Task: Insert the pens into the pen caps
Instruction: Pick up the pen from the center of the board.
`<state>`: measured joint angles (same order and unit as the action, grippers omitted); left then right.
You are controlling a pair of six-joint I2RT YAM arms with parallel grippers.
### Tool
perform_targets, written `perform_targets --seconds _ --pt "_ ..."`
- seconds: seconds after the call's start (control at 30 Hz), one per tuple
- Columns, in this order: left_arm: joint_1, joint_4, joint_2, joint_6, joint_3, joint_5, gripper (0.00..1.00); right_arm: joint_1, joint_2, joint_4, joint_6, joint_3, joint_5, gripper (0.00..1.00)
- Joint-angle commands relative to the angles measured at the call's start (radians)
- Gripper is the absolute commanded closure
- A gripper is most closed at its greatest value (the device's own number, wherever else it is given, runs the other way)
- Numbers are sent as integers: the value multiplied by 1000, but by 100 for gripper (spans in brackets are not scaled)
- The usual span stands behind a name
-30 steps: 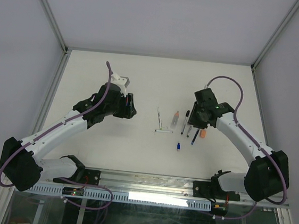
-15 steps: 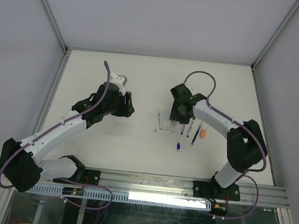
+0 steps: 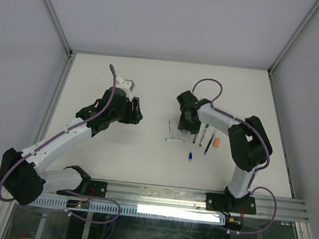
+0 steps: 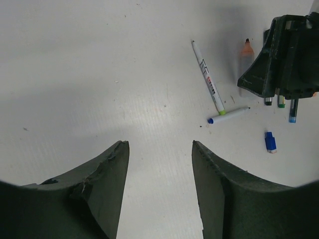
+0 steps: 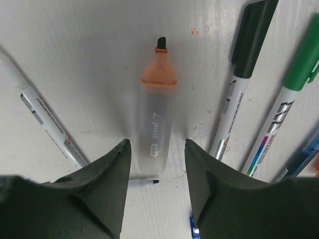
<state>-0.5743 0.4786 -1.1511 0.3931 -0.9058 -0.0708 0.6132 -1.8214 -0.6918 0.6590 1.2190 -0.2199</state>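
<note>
My right gripper [image 5: 156, 144] is open low over the table, its fingers either side of the rear end of an uncapped clear-barrelled pen [image 5: 157, 112] with an orange collar and dark tip. The fingers do not appear to touch it. To its right lie a black-capped pen [image 5: 243, 67] and a green-capped pen [image 5: 289, 92]. A white pen [image 5: 45, 124] lies to its left. My left gripper [image 4: 159, 144] is open and empty over bare table, left of two uncapped white pens [image 4: 208, 77] [image 4: 228, 114]. A blue cap [image 3: 190, 156] and an orange cap [image 3: 217, 142] lie loose.
The white table [image 3: 152, 84] has a raised metal rail along its left side [image 3: 55, 108] and another along its near edge [image 3: 157, 194]. Grey walls close in the back and both sides. The right arm's elbow [image 3: 251, 143] stands just right of the pens.
The right gripper has swung left from over the capped pens to over the orange-collared pen, and its jaws have widened. The left gripper has barely shifted.
</note>
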Motion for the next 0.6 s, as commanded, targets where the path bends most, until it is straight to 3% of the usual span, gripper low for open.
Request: perform_targets --seconds 0.0,0.13,0.33,0.57 --pt "10 -41 17 -9 -2 23 46 8 -24 28 19 43 -24 51" --pt "13 -43 16 -8 -1 26 46 18 -54 21 19 49 -26 56" --pt "17 -45 19 -8 0 32 47 38 -39 6 22 63 -66 73" --pt "19 -61 72 -9 11 27 47 82 89 -9 0 78 -160 77"
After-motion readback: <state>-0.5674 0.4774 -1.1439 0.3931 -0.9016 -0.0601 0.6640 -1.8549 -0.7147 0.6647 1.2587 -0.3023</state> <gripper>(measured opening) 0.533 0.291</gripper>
